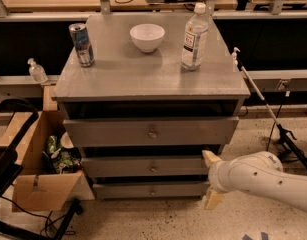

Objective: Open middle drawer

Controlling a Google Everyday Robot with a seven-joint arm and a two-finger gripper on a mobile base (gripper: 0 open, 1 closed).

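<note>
Pincer (211,179) low at the cabinet's right front corner, on the end of a white arm (263,178) coming in from the right. Its two pale fingers (210,157) are spread wide, one above the other, with nothing between them. Upper finger sits at the right end of the middle drawer (143,166); contact cannot be judged. Lower finger hangs beside the bottom drawer (148,189).

Middle drawer: second of three grey fronts, small round knob (153,168) at centre, well left of the pincer. Appears closed. Top drawer (150,131) above it, taller front.

Left of the cabinet, on the floor: open cardboard box (35,184) with crumpled items inside.

Grey tabletop (143,76) carries a drinks can (81,44) at left, a white bowl (147,37) at centre rear, and a clear plastic bottle (194,36) upright at right. All three stand apart.
</note>
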